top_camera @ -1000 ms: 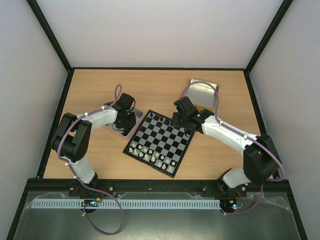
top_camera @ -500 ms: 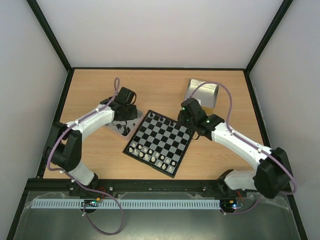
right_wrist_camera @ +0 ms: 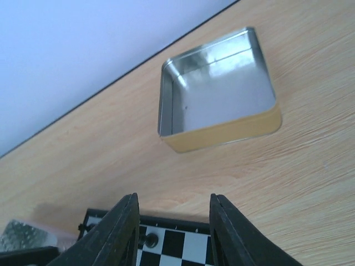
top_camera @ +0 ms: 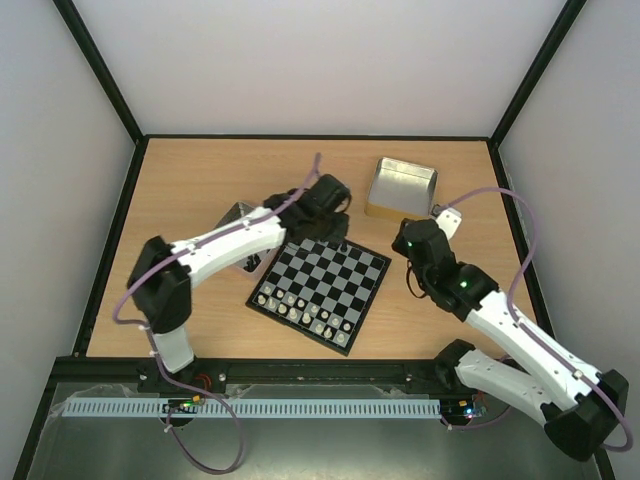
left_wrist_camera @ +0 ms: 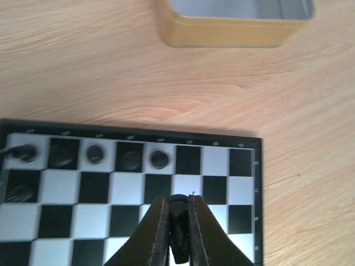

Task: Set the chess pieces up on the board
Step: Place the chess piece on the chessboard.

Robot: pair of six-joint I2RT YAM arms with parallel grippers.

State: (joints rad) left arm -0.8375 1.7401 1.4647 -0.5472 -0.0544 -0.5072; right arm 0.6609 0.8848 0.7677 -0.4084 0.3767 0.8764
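Black chess piece (left_wrist_camera: 178, 233) sat clamped between the shut jaws of the left gripper (left_wrist_camera: 177, 201), above the board (left_wrist_camera: 215, 161), whose far row held several black pieces (left_wrist_camera: 160, 159). The right gripper (right_wrist_camera: 173, 199) hung with jaws wide apart and empty over the wooden table (right_wrist_camera: 310, 160) by the board's far edge. A metal tray (right_wrist_camera: 222, 134) lay beyond on bare wood, well apart from the board.

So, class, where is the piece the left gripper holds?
In the left wrist view, the black piece is pinched in the left gripper above the board, just short of the back-row pieces.
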